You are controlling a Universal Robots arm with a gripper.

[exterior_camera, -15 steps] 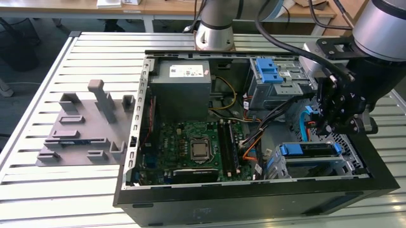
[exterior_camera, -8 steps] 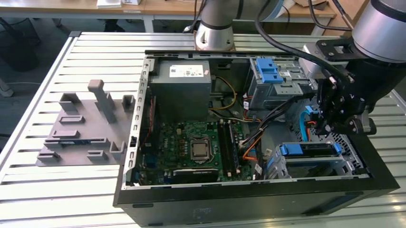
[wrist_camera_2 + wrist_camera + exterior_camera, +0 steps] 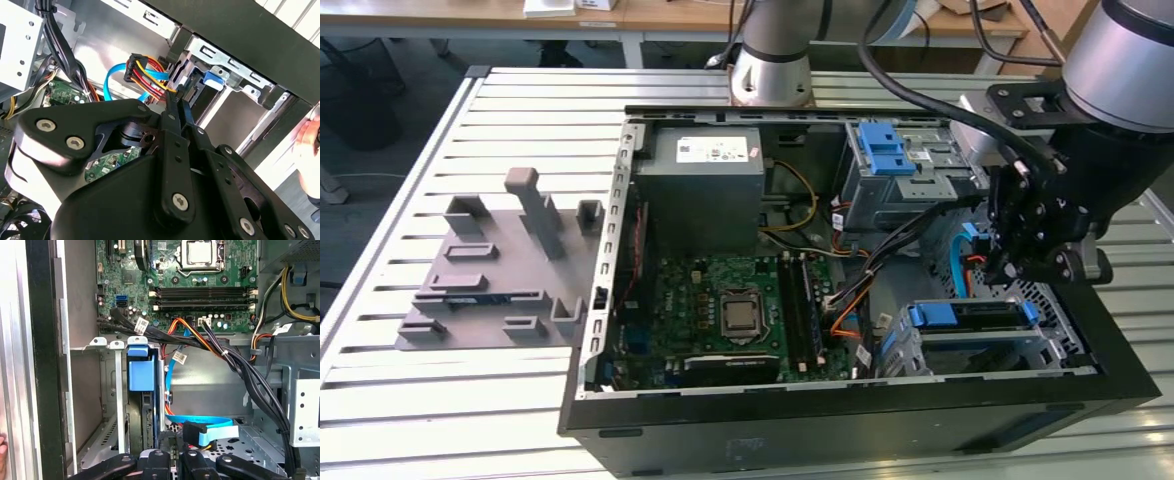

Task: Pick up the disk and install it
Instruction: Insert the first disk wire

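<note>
Slatted grey metal forms the desk (image 3: 400, 400), with wooden tables behind its far edge. Much of the disk (image 3: 965, 316) is hidden. It stands on edge in a silver bay at the near corner of the computer case (image 3: 854, 430) on the exterior view's right, so its flat faces are covered. What shows is the blue carrier end (image 3: 140, 376) and a dark edge below it. Looms of black wire cross part of the green board (image 3: 720, 310).

In the exterior view the robot arm (image 3: 1121, 60) is cut off by the picture's edge. In the first wrist view the gripper (image 3: 172, 460) shows as black links cut off at the picture's edge. A person's hand (image 3: 306, 140) is also cropped at the case's outer side.

The gripper (image 3: 1005, 272) hangs inside the case, just above the bay. In the second wrist view its tips (image 3: 177, 97) are drawn together, just beside the carrier's blue tab (image 3: 214, 80). I cannot make out whether they touch the tab.

By count there is one disk, one gripper, one arm and one case lying open on its side. There is one grey fixture tray (image 3: 494, 290) near the desk's edge on the exterior view's left, well apart from the gripper. One flat light-blue cable (image 3: 212, 429) lies near the bay.
</note>
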